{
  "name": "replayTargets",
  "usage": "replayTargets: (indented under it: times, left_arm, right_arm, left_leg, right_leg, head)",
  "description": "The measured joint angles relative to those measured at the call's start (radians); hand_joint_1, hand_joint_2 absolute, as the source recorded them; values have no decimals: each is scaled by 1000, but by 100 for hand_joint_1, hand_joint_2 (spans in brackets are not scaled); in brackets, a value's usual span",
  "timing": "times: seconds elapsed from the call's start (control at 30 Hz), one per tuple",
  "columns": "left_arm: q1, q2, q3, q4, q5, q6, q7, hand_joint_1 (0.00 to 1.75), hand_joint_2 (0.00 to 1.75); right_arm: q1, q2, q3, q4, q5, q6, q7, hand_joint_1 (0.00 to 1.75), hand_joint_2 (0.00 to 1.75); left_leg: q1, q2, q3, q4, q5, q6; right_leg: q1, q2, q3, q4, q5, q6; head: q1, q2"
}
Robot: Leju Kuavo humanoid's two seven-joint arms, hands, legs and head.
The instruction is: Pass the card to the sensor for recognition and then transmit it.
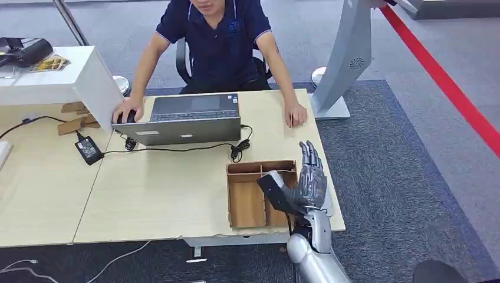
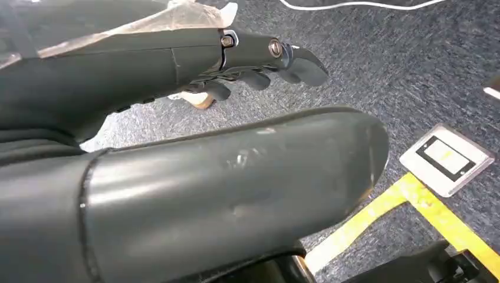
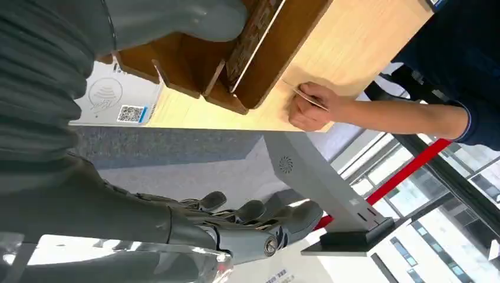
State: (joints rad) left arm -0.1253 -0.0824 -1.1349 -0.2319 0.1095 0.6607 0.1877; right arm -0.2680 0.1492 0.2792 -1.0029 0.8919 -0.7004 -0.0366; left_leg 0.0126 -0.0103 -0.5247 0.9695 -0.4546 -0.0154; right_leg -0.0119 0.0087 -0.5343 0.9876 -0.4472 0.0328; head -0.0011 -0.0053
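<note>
A seated person pinches a thin card (image 1: 290, 121) in a hand resting on the desk's far right; the right wrist view shows the same card (image 3: 309, 98) in that fist. My right hand (image 1: 310, 175) is raised over the right end of a wooden divided tray (image 1: 231, 200), its fingers (image 3: 253, 215) stretched out and holding nothing. A white sensor pad (image 3: 118, 97) with a QR code lies on the desk beside the tray, mostly hidden behind my hand in the head view. My left hand (image 2: 236, 53) hangs over the carpet with nothing in it, its fingers loosely extended.
An open laptop (image 1: 188, 118) stands in front of the person, with a cable and a power brick (image 1: 88, 148) on the desk. A grey kiosk stand (image 1: 348, 59) rises past the desk's right corner. A white box (image 1: 65, 76) sits at far left. The desk's right edge is close to my hand.
</note>
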Motion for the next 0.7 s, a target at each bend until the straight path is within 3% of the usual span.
replayTargets:
  times: [0.27,0.33,0.37,0.7]
  left_arm:
    - [0,0,0,0,0,1,0,0,0]
    - [0,0,0,0,0,1,0,0,0]
    - [0,0,0,0,0,1,0,0,0]
    - [0,0,0,0,0,1,0,0,0]
  right_arm:
    - [0,0,0,0,0,0,-1,35,175]
    - [0,0,0,0,0,0,-1,75,175]
    - [0,0,0,0,0,0,0,28,175]
    - [0,0,0,0,0,0,-1,24,175]
  left_leg:
    - [0,0,0,0,0,0]
    - [0,0,0,0,0,0]
    - [0,0,0,0,0,0]
    - [0,0,0,0,0,0]
  right_leg:
    - [0,0,0,0,0,0]
    - [0,0,0,0,0,0]
    - [0,0,0,0,0,0]
    - [0,0,0,0,0,0]
  head:
    - [0,0]
    - [0,0]
    - [0,0]
    - [0,0]
